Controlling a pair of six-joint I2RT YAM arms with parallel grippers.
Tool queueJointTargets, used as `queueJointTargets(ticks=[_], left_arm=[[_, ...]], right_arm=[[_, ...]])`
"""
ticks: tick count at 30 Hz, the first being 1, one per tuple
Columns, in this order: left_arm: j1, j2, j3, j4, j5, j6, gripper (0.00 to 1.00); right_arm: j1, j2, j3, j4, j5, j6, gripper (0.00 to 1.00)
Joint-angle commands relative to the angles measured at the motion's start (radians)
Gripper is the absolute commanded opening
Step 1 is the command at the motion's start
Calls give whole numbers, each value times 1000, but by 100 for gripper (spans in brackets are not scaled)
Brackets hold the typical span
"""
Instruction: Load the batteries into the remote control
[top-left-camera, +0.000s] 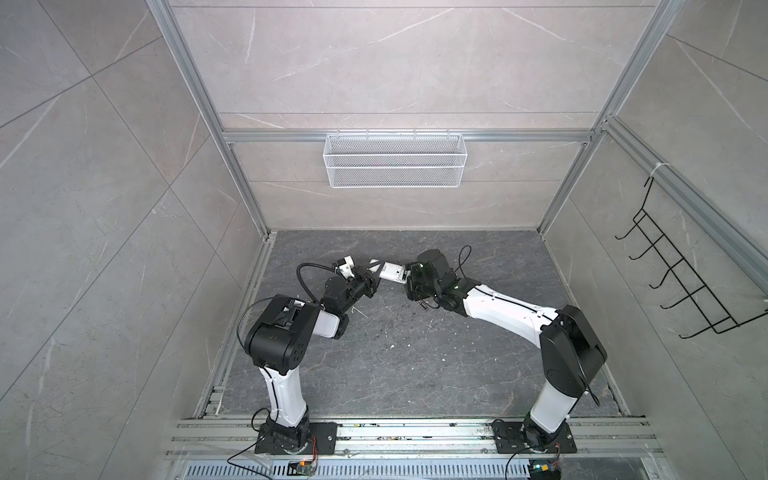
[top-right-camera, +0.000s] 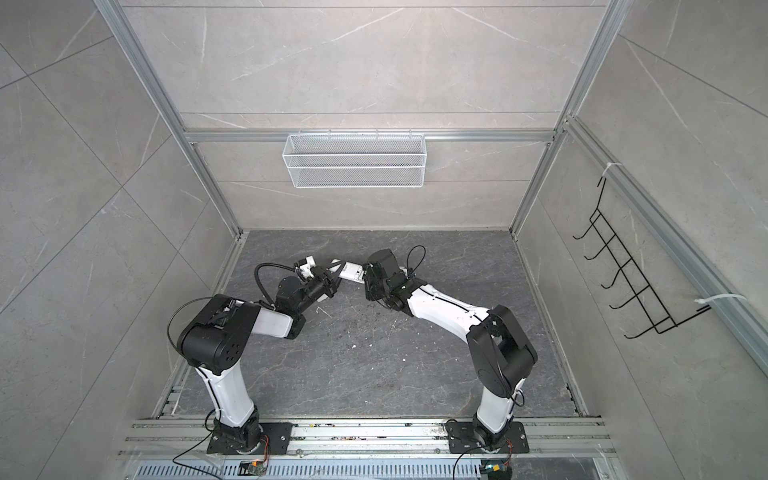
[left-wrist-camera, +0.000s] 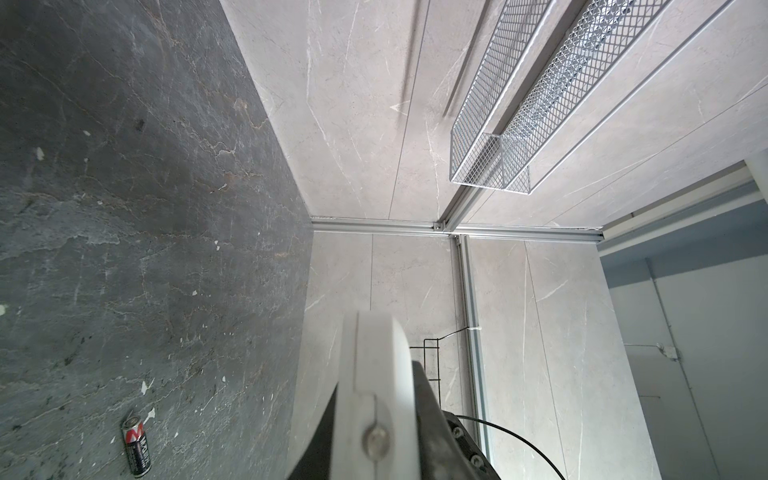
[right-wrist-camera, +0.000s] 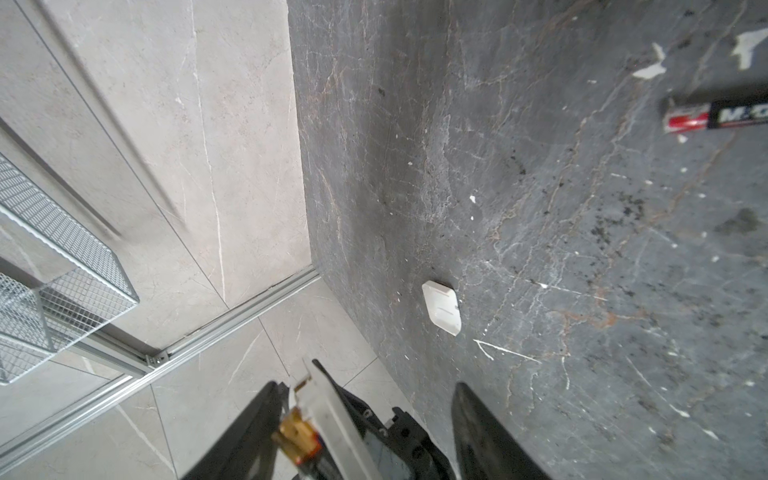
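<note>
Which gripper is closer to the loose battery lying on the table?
Right. The loose battery lies on the table just beside the right gripper, on the side toward the arm bases. The left gripper is farther away, beyond the remote control it holds.

1. This is a robot test cell in a lab. Pale grey stone-look wall panels (top-left-camera: 83, 208) sit in a silver aluminium extrusion frame (top-left-camera: 195, 104) around a dark grey marble-look floor slab (top-left-camera: 395, 374).
2. Two white-and-black robot arms, left (top-left-camera: 286, 390) and right (top-left-camera: 552, 407), stand on black base plates (top-left-camera: 328, 432) fixed to silver slotted rails (top-left-camera: 415, 434).
3. A small bare circuit board (top-left-camera: 301, 467) with loose wires lies by the left base.
4. A white wire mesh basket (top-left-camera: 394, 160) hangs on the back crossbar, and a black wire hook rack (top-left-camera: 681, 274) on a side panel.
5. In the left wrist view, a plain blue-grey and white room wall (left-wrist-camera: 685, 332) shows beyond the panels.
</note>
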Motion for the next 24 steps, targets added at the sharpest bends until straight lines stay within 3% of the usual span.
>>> queueJointTargets(ticks=[1, 9, 24], left_arm=[[5, -59, 17, 76, -11, 3, 0], [5, -63, 20, 75, -19, -2, 0], [5, -70, 15, 76, -20, -1, 0]], right_arm=[[-3, -1, 3, -13, -6, -12, 57], [-3, -3, 0, -16, -11, -12, 50], [-14, 49, 62, 26, -76, -82, 64]])
